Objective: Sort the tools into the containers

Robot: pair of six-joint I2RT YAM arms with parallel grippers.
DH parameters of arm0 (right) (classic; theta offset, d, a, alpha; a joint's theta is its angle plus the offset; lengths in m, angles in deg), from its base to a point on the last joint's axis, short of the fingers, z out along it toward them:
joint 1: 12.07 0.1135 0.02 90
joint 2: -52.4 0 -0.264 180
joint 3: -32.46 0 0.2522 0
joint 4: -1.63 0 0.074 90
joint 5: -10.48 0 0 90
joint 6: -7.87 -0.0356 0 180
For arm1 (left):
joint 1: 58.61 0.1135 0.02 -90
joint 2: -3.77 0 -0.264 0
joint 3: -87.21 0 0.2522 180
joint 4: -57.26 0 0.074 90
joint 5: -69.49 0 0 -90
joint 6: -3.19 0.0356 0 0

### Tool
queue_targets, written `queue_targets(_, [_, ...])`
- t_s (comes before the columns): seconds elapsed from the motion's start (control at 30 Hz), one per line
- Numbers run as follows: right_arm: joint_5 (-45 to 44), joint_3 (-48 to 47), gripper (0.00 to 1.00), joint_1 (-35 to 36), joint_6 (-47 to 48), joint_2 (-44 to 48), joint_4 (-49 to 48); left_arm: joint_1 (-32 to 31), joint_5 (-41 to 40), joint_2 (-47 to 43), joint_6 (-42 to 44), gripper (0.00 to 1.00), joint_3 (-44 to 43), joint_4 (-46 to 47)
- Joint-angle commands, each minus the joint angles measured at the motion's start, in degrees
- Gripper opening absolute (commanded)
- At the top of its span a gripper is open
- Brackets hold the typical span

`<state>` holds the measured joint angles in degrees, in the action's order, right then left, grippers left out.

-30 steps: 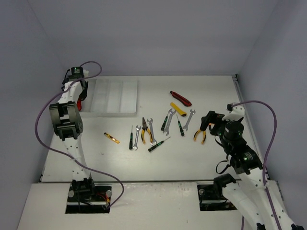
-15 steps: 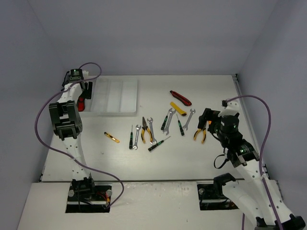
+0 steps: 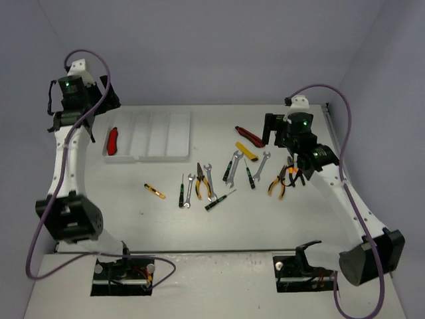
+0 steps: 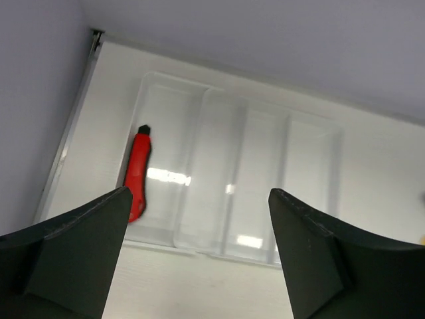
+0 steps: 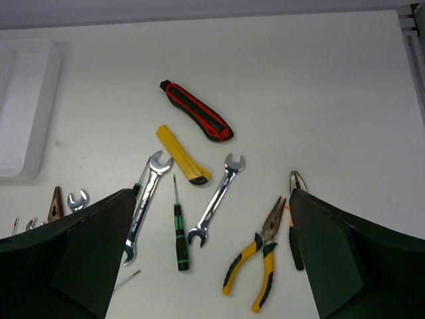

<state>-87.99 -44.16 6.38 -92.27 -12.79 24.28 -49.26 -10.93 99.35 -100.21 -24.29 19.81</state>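
The white tray [image 4: 312, 133] lies below my left gripper [image 4: 199, 193], which hangs open and empty above it. One red utility knife [image 4: 137, 174] lies in the tray's leftmost compartment [image 3: 113, 141]; the other three compartments hold nothing. My right gripper [image 5: 211, 193] is open and empty, high above the loose tools. Under it lie a red knife [image 5: 196, 111], a yellow knife [image 5: 182, 154], two wrenches [image 5: 216, 199], a green screwdriver [image 5: 178, 232], yellow-handled pliers [image 5: 259, 262] and orange-handled pliers [image 5: 293, 219]. Further tools [image 3: 201, 183] lie mid-table.
A small yellow tool [image 3: 155, 191] lies alone left of the central group. Grey walls close in the table at the back and both sides. The table's right rail [image 5: 413, 40] runs close to the pliers. Both arm bases sit at the near edge.
My left gripper has opened, left the red knife in the leftmost compartment and risen well above the tray. My right arm has lifted up and back from beside the pliers, still open.
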Motion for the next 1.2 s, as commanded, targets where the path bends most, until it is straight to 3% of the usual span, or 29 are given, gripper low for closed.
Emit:
queue_targets(0.0, [-0.2,-8.77,0.97,-0.15,7.03,-14.27,-3.27,0.35,0.16,-14.58,-8.11,0.9,4.99,-2.01])
queue_targets(0.17, [7.57,-15.27,0.89,-3.55,18.36,-26.54,-3.77,0.44,-4.52,-29.82,-6.23,0.95,16.14,-4.28])
queue_targets(0.33, [26.39,-21.56,0.69,-11.08,20.71,-38.07,-4.16,-0.9,0.22,-41.69,-11.8,0.95,28.85,-4.35])
queue_targets(0.5, [30.86,-25.85,0.69,-11.3,24.3,-43.34,-4.19,-4.27,0.08,-46.11,-9.97,0.95,39.8,-4.53])
queue_targets(0.7, [31.4,-29.0,0.74,-11.25,27.11,-50.16,-4.15,-6.44,0.11,-47.69,-9.45,0.95,47.47,-3.65])
queue_targets(1.17, [23.9,-32.65,0.74,-7.54,28.68,-59.17,-4.15,-6.44,0.75,-46.7,-9.28,0.95,48.88,-4.37])
